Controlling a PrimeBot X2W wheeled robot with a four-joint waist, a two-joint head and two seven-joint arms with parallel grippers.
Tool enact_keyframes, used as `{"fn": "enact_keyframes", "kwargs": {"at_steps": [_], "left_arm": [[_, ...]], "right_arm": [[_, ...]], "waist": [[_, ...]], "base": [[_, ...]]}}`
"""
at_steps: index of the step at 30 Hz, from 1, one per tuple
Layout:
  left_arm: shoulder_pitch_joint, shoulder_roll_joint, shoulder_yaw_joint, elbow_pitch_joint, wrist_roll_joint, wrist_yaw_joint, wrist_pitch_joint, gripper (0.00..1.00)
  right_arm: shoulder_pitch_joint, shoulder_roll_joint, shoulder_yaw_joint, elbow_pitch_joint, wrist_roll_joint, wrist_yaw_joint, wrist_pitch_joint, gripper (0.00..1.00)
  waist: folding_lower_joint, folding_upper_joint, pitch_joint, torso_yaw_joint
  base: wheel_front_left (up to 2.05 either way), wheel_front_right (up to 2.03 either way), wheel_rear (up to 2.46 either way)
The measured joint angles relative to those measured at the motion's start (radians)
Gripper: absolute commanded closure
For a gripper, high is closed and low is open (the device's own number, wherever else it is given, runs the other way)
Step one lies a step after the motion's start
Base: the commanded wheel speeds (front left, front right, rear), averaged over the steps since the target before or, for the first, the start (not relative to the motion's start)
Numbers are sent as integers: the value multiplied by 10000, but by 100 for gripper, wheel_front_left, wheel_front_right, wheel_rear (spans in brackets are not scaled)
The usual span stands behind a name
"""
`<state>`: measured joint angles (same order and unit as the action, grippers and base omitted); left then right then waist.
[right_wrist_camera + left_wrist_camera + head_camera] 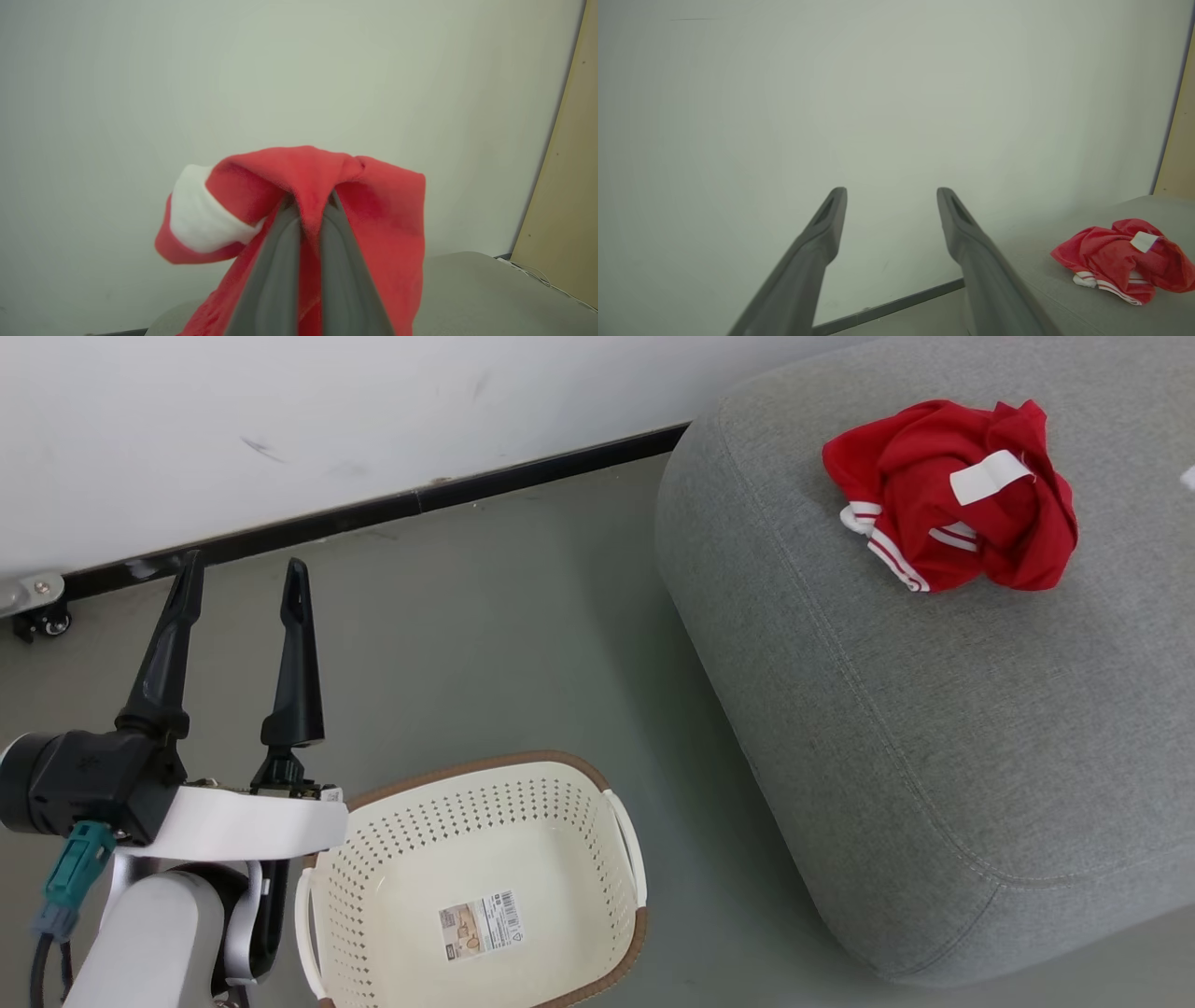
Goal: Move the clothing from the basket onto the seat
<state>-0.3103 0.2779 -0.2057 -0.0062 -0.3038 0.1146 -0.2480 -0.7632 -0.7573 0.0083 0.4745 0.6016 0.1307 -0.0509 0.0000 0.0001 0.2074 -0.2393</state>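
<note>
A crumpled red garment with white stripes [952, 509] lies on the grey seat [934, 728] at its far side, also seen as a red heap [1120, 259] in the left wrist view. The cream basket [476, 887] stands on the floor with just a barcode sticker inside. My left gripper [241, 588] hovers open, left of the basket, fingers toward the wall. In the right wrist view my right gripper [309, 210] is shut on a second red garment with white trim [373, 205], which drapes over its fingers above the seat [490, 289].
A white wall with a black baseboard [392, 509] runs behind the grey floor. A small caster [42, 621] sits at the far left by the wall. A beige panel [565, 186] stands to the right beyond the seat.
</note>
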Motion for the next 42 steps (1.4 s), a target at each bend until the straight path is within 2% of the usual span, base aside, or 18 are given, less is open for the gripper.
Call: {"fn": "enact_keyframes", "kwargs": {"at_steps": [15,24,42], "left_arm": [[-27,322,-184,-773,274,-4,382,0],[-74,397,-506,-1281,458,-50,813,0],[-721,378,-951,-1753,709,-192,1260,0]], "right_arm": [[41,-420,-604,1626,134,0,-10,100],[62,-201,-932,2483,247,0,-426,100],[65,1344,29,3444,36,0,-1089,100]], "waist": [[0,0,786,395],[0,0,1325,520],[0,0,2524,780]], "base": [[0,0,0],[0,0,0],[0,0,0]]}}
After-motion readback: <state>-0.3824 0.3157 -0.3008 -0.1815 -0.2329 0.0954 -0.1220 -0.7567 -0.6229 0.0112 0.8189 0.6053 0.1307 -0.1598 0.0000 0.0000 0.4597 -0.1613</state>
